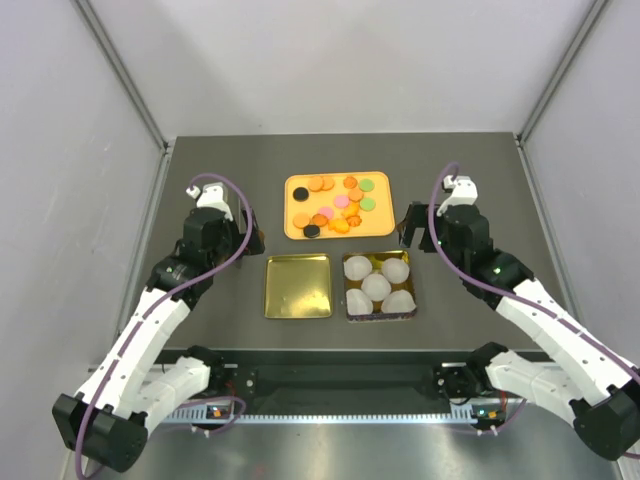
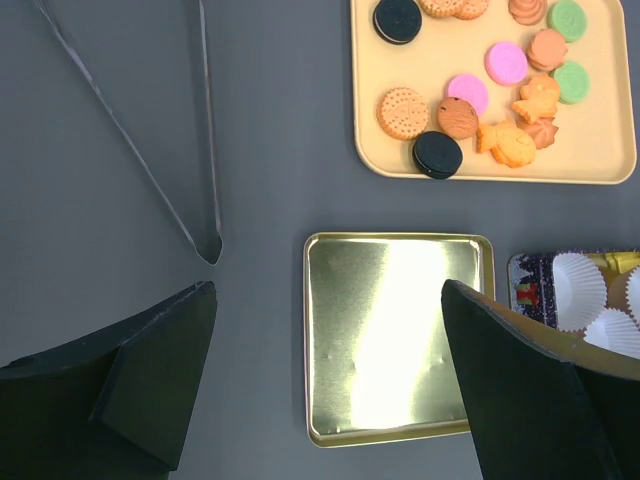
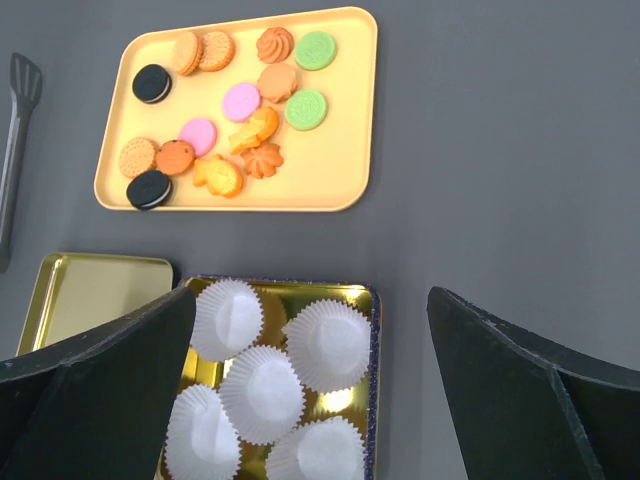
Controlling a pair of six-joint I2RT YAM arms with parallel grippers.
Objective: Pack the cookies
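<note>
Several cookies point(image 1: 335, 205), mostly orange with some pink, green and black, lie on an orange tray point(image 1: 290, 230) at the back centre. They also show in the left wrist view point(image 2: 466, 92) and the right wrist view point(image 3: 241, 101). My left gripper point(image 1: 255, 238) is open and empty, hovering left of the tray and behind the gold lid's left edge point(image 2: 328, 290). My right gripper point(image 1: 411, 227) is open and empty, right of the tray, behind the tin of paper cups point(image 3: 310, 295).
An empty gold lid point(image 1: 298, 286) lies in front of the tray. Beside it on the right, a gold tin point(image 1: 413, 290) holds several white paper cups point(image 1: 377, 285). Metal tongs point(image 2: 205, 130) lie on the table left of the lid.
</note>
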